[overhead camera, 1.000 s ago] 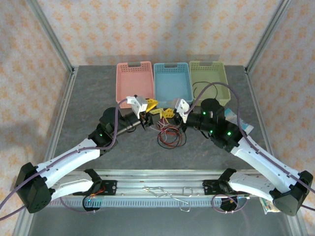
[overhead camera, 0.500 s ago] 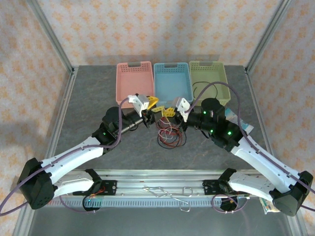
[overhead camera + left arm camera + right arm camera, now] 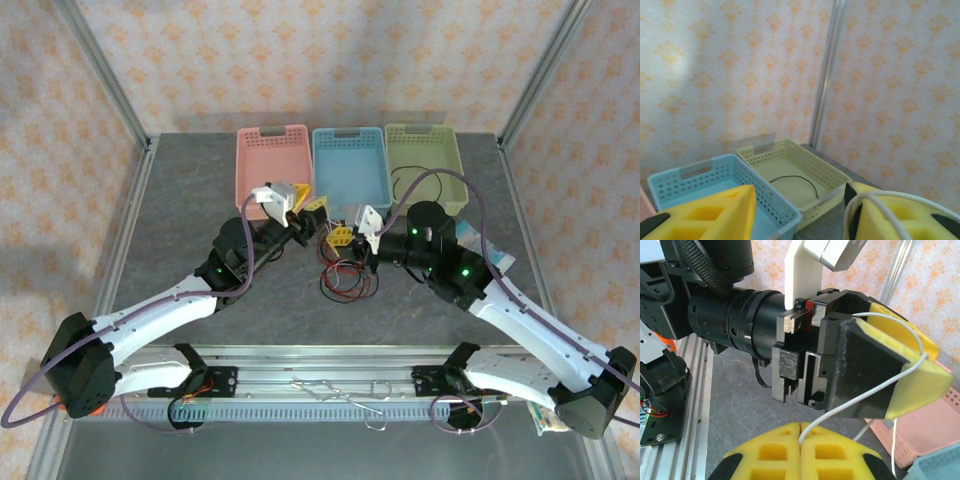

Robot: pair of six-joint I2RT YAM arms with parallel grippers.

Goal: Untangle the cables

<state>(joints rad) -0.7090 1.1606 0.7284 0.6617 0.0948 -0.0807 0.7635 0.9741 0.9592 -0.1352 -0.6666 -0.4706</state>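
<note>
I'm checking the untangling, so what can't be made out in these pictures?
Top view: how the red and black cables cross; strands too thin, right claw covers the pile's top.
Right wrist view: the pinched part of the white cable, hidden between the right claw's fingers.
Left wrist view: the end of the black cable in the green basket, behind its near wall.

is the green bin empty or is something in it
Not empty. A thin black cable lies looped on the floor of the green bin, seen in the left wrist and top views.
</note>
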